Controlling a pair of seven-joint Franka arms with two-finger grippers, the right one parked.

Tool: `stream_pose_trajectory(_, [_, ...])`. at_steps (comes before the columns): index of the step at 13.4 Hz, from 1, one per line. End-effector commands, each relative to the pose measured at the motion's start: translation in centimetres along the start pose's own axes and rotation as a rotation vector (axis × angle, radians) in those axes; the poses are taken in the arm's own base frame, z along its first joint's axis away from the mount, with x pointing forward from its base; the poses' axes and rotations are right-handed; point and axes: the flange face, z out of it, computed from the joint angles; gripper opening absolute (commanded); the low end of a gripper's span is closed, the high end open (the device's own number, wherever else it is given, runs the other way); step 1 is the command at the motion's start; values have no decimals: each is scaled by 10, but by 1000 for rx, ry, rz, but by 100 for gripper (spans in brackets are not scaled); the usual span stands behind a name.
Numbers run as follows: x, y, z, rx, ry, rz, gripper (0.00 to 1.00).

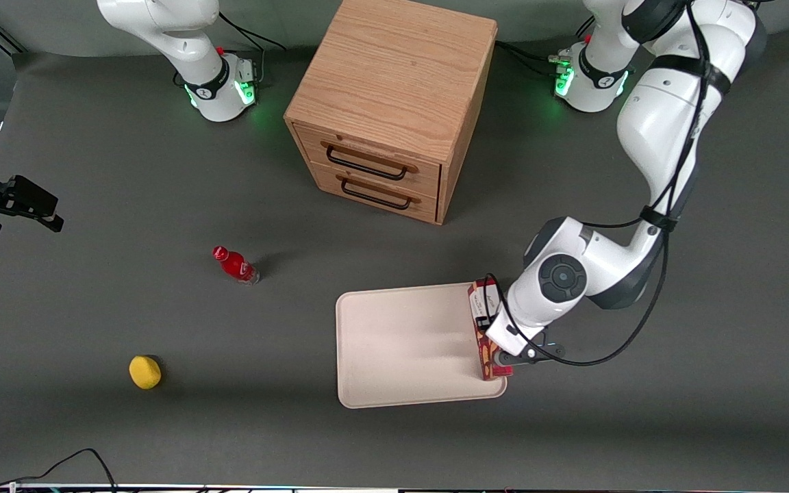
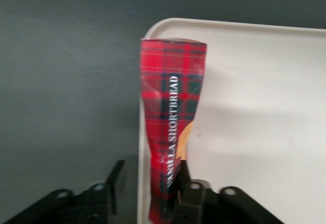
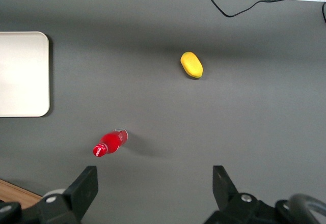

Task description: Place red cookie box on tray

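Front view: the left arm's gripper (image 1: 504, 356) is positioned at the tray (image 1: 401, 342) edge that faces the working arm's end of the table, and the red cookie box (image 1: 485, 335) lies lengthwise along that edge, with its white-labelled end farther from the front camera than its other end. The wrist housing covers the middle of the box, so this view does not establish whether the box rests on the tray floor or hangs slightly above it. A wooden drawer cabinet (image 1: 387, 103) stands farther from the front camera than the tray; a small red bottle (image 1: 235, 265) and a yellow object (image 1: 144, 372) lie toward the parked arm's end of the table, well apart from the tray. Left wrist view: the box (image 2: 170, 122) is between the gripper's (image 2: 168, 198) open jaws, and its carton wall appears pinched in near the fingers (image 2: 191, 196). The box sits over the tray rim (image 2: 145, 132), partly above the cream surface and close to the dark table. Right wrist view: one end of the tray (image 3: 25, 76), the bottle (image 3: 109, 142), the yellow object (image 3: 191, 64), a bit of the wooden cabinet and some cables appear. Assessment: the placement step is in hand. The next move likely calls for withdrawing the arm from the box.
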Motion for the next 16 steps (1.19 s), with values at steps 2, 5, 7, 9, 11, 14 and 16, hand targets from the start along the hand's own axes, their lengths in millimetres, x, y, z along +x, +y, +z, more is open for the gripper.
stream_pose_trajectory(2, [-10, -20, -123, 28, -60, -91, 100])
stream_pose_trajectory(5, [-21, -63, -210, 66, -102, -110, 100])
stream_pose_trajectory(7, [-28, -117, -268, 97, -115, -35, 100])
stream_pose_trajectory(9, [-40, -181, -309, 88, -190, 52, 100])
stream_pose_trajectory(11, [-63, -230, -330, 97, -221, 140, 100])
stream_pose_trajectory(14, [-110, -298, -323, 68, -183, 178, 100])
stream_pose_trajectory(16, [-133, -304, -323, 64, -159, 181, 100])
